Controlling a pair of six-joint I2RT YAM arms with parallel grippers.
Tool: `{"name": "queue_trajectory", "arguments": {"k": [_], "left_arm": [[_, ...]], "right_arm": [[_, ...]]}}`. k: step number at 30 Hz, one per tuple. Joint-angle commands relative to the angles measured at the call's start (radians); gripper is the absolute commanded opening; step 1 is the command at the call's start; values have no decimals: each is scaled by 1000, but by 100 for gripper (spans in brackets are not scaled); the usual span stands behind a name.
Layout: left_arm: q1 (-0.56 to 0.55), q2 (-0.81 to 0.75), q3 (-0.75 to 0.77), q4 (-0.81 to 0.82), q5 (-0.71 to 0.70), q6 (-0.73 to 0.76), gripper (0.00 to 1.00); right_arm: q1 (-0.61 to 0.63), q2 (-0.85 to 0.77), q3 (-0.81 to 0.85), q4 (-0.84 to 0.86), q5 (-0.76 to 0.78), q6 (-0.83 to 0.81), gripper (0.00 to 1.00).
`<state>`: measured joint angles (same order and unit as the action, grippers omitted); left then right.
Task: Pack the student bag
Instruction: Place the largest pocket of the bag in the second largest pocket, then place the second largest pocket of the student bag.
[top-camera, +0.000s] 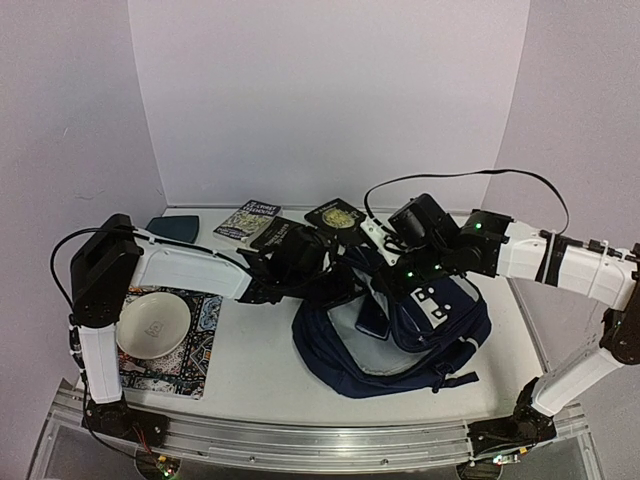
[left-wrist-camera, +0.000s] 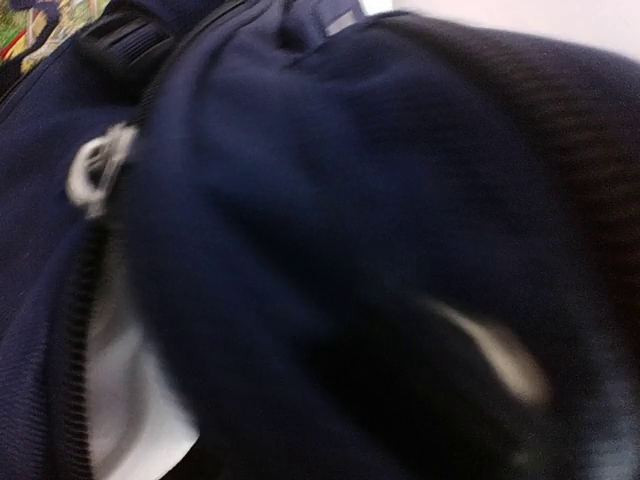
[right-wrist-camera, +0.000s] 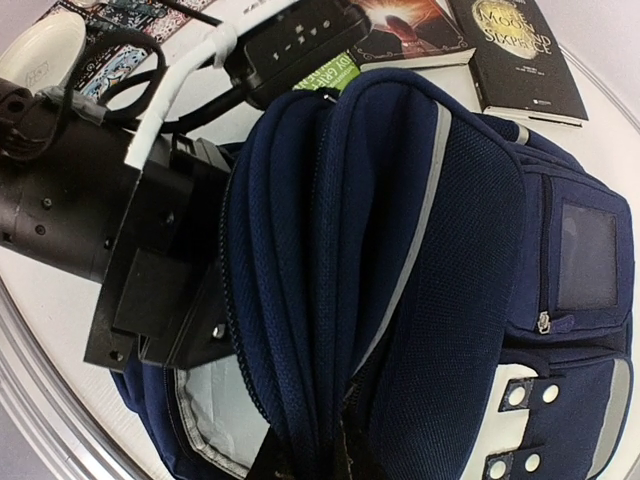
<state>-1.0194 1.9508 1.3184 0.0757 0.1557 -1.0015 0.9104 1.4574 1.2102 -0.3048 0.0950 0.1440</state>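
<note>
Navy fabric is bunching at the right fingers (top-camera: 392, 262), which are pressing almost fully together on the top edge of the student bag (top-camera: 400, 330) and holding that edge up off the desk (top-camera: 250, 370). In the right wrist view the gathered rim is rising straight toward the camera. Grey piping and the white buckle patches (right-wrist-camera: 520, 420) are running down the front pocket to the right.

The left fingers (right-wrist-camera: 195, 335) are sitting at the bag's open mouth, pushing in against the zip edge from the left. I cannot tell how far apart they are standing, since the fabric is hiding their tips. The left wrist view is showing only blurred navy cloth, a silver zip pull (left-wrist-camera: 98, 172) and a strip of pale lining (left-wrist-camera: 130, 400). I cannot tell either whether they are gripping anything.

The bag is lying at the middle of the desk, slightly to the right, with its mouth facing the left arm and its straps trailing toward the near edge. Behind it, three books (top-camera: 280, 233) are lying side by side near the back wall, and a dark-teal pouch (top-camera: 173, 228) is resting to their left. At the near left, a white bowl (top-camera: 152, 323) is sitting on a patterned mat (top-camera: 185, 365).
</note>
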Motion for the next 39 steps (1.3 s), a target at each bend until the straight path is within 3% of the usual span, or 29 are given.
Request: {"name": "queue_trajectory", "arguments": {"k": [1, 9, 13, 17, 24, 30, 34, 39], "left_arm": [[-24, -92, -30, 81, -3, 94, 46], [-22, -369, -297, 55, -57, 240, 54], [-8, -490, -345, -48, -138, 332, 56], [60, -525, -352, -112, -104, 413, 57], [109, -385, -322, -94, 12, 460, 56], [103, -251, -306, 10, 136, 445, 44], [47, -164, -280, 64, 191, 438, 39], [-39, -91, -222, 95, 205, 440, 36]], "right_arm": [[11, -36, -9, 142, 22, -6, 0], [9, -47, -74, 138, 34, -4, 0], [9, -36, -108, 138, -24, 2, 0], [9, -12, -155, 138, -129, 5, 0], [9, 0, -261, 103, -171, 58, 3], [-12, -22, -302, 30, -11, 118, 7], [-41, -40, -301, 6, 6, 135, 11], [-45, -67, -258, -13, -27, 129, 31]]}}
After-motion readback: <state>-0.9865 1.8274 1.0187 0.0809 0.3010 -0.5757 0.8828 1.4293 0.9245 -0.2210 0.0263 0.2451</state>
